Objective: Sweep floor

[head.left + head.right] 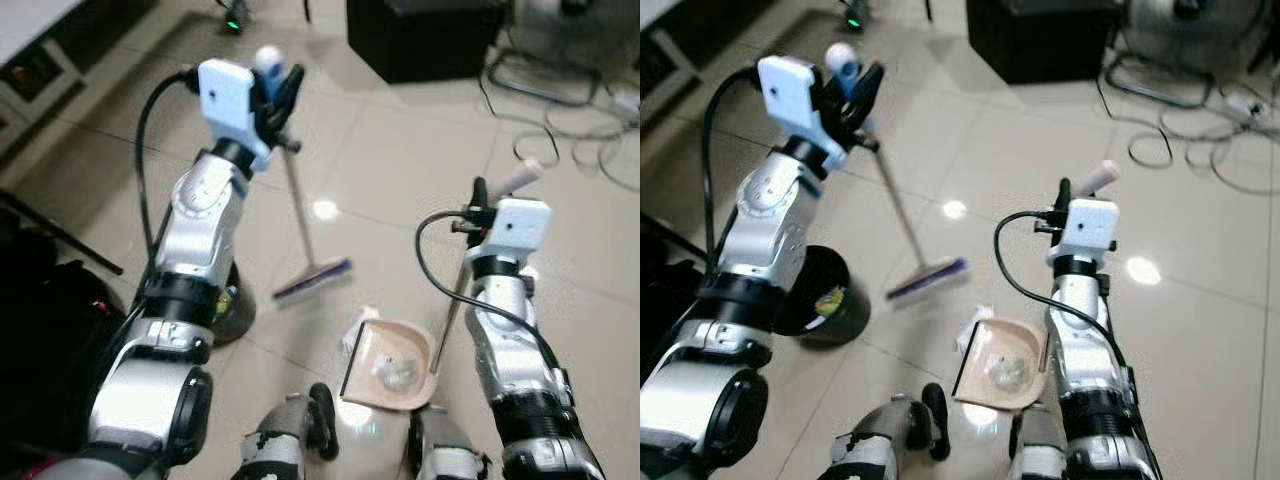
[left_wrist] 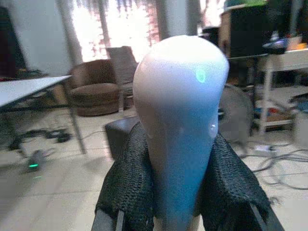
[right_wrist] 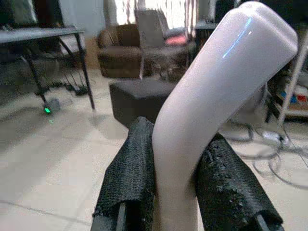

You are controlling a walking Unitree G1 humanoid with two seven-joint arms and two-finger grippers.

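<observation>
My left gripper [image 1: 272, 92] is shut on the white-and-blue handle top of a broom [image 1: 303, 220]. Its thin pole slants down to a purple-bristled head [image 1: 312, 277] resting on the tiles. In the left wrist view the black fingers [image 2: 127, 185] clamp the rounded handle [image 2: 180, 120]. My right gripper [image 1: 490, 195] is shut on the cream handle [image 1: 520, 177] of a long-handled dustpan [image 1: 390, 365]. The beige pan sits on the floor between my feet, holding a little crumpled debris [image 1: 397, 372]. The right wrist view shows the bent handle [image 3: 211, 101] between the pads [image 3: 132, 178].
A black round bin [image 1: 820, 297] stands on the floor below my left arm. A black box [image 1: 425, 35] sits at the back, with a fan base and loose cables [image 1: 560, 110] to its right. A white scrap [image 1: 362, 320] lies at the pan's far edge.
</observation>
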